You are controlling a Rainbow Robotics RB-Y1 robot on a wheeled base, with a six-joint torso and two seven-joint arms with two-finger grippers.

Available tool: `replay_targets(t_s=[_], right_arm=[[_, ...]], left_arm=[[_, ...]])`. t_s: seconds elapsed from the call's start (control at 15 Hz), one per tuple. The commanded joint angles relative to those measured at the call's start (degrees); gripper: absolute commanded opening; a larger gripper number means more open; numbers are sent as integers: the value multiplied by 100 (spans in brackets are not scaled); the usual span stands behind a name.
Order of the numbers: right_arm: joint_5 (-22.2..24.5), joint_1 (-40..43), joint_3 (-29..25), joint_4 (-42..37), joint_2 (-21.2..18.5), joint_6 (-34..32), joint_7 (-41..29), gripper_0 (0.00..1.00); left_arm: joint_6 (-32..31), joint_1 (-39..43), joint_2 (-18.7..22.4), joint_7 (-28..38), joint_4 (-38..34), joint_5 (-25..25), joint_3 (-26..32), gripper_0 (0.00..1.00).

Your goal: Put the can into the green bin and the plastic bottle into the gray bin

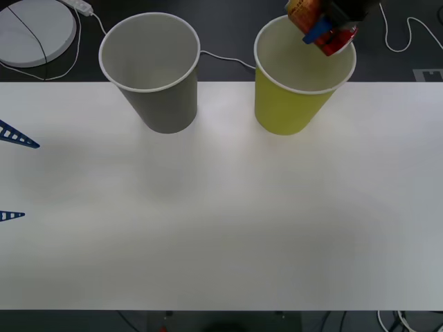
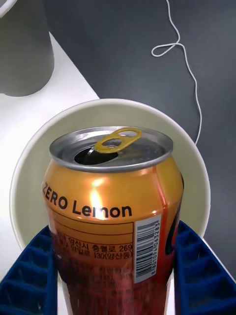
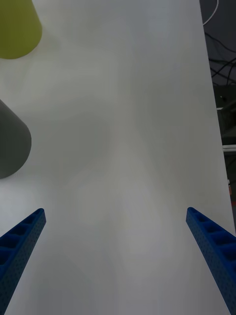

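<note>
My right gripper (image 1: 325, 28) is opening to let go of the red-orange can (image 1: 338, 40) over the far side of the green bin's (image 1: 287, 104) mouth. In the right wrist view the can (image 2: 110, 211) stands upright between the blue fingers (image 2: 29, 275), its gold pull-tab up, with the green bin's pale inside (image 2: 29, 162) below it. The gray bin (image 1: 163, 104) stands to the green bin's left. My left gripper (image 1: 26, 180) waits open at the table's left edge, with nothing between its fingers (image 3: 22, 241). The plastic bottle is out of view.
The white table (image 1: 221, 228) stretches wide in front of both bins. Behind it on the dark floor lie a round white disc (image 1: 34, 31) and white cables (image 1: 408, 34). Both bins stand near the table's far edge.
</note>
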Motion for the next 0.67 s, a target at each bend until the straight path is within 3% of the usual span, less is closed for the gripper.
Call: replay_targets(t_s=[0.07, 0.2, 0.33, 0.47, 0.67], right_arm=[[-89, 8, 2, -2, -51, 6, 162, 100], [-291, 8, -7, -72, -200, -3, 214, 100], [-775, 78, -121, -108, -490, -47, 461, 100], [-1100, 456, -640, -424, -675, -249, 540, 100], [-1284, 1590, -1685, -1707, -1017, -319, 671, 100]], left_arm=[[0, 0, 0, 0, 0, 0, 0, 100], [0, 0, 0, 0, 0, 0, 0, 100], [0, 0, 0, 0, 0, 0, 0, 100], [0, 0, 0, 0, 0, 0, 0, 100], [0, 0, 0, 0, 0, 0, 0, 100]])
